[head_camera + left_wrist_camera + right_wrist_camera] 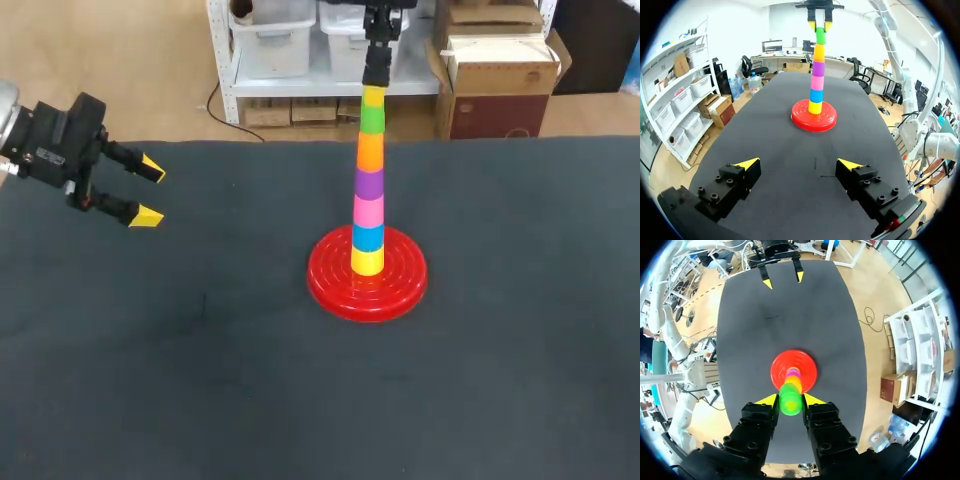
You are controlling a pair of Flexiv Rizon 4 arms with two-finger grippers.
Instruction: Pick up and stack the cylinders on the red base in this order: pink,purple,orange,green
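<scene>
Cylinders all sit in one upright tower on the red base, which lies about mid-table, a bit toward the far edge.

Tower, from the base upward: yellow cylinder, blue cylinder, pink cylinder, purple cylinder, orange cylinder, green cylinder on top. Long axis is vertical, no obvious lean.

Right pincer is directly above the base and points straight down along the tower's axis. Its yellow tips look clamped on the upper end of the green cylinder, one on each side; the right wrist view shows green filling the gap between them.

Left pincer is well to the left of the base, fingers wide apart and holding nothing, aimed toward the tower.

Judgement: pink, purple, orange and green are in the asked order, so stacking looks finished apart from letting go. The right arm is the nearer one by far. The release should lift straight up along the axis, since a sideways pull could topple the tall, thin tower.
</scene>
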